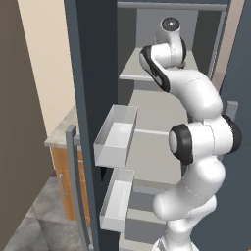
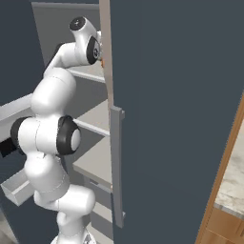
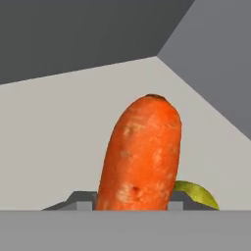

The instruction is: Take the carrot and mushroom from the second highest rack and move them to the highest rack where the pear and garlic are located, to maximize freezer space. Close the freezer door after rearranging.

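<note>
Hand (image 3: 132,208) — closed on the carrot (image 3: 139,154), as far as the hand view allows: the carrot rises from between the two dark finger tips at the bottom edge and stands close before the lens, blunt end upward. The grip is taken as a judgement, since the contact faces themselves are hidden behind the carrot.

Carrot — orange, thick, slightly tilted in the hand view; pale shelf surface and grey freezer walls are seen behind it. A sliver of orange is also seen at the wrist in the right base view.

Yellow-green item (image 3: 196,193) — partly hidden behind the carrot's lower right; possibly the pear, not identified with certainty.

Arm (image 1: 196,142) — reached up into the freezer compartment, wrist level with an upper rack (image 1: 135,71). The hand is over the highest rack, as the left base view shows.

Freezer door (image 2: 176,119) — open, with two pale door bins (image 1: 115,135) seen on the other open panel.

Mushroom, garlic — not located.

Progress, judged: the carrot is in hand and is being carried or placed; its release on the highest rack is not confirmed. The mushroom is taken as already moved. The door is not yet closed — last step outstanding.
</note>
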Tool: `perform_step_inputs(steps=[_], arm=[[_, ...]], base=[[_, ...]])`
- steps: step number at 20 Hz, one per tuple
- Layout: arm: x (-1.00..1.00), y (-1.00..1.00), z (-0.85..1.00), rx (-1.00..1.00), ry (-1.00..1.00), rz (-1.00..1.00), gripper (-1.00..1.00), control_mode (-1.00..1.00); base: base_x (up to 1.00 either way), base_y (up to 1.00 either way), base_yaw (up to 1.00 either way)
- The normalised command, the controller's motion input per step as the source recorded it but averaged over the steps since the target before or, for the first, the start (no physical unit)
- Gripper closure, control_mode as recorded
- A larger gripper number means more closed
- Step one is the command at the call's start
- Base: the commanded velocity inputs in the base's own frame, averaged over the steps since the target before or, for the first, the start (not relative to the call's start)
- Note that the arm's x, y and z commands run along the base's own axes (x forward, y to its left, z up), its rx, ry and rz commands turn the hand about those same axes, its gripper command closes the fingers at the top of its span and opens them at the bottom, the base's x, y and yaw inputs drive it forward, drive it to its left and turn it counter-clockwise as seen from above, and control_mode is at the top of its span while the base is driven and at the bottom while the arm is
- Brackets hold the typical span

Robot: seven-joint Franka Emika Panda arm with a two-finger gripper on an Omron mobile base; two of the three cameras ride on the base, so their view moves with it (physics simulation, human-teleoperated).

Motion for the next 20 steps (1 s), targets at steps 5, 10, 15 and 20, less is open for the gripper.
perform_step_inputs(steps=[5,10,15,20], arm=[[0.42,0.0,-0.34,0.0,-0.01,0.0,-1.0,-1.0],[0.05,0.11,0.01,0.0,-0.02,0.0,-1.0,-1.0],[-0.3,0.04,0.23,0.0,-0.1,0.0,-1.0,-1.0],[-0.59,0.08,0.06,0.0,-0.27,0.0,-1.0,-1.0]], base=[[0.0,0.0,0.0],[0.0,0.0,0.0],[0.0,0.0,0.0],[0.0,0.0,0.0]])
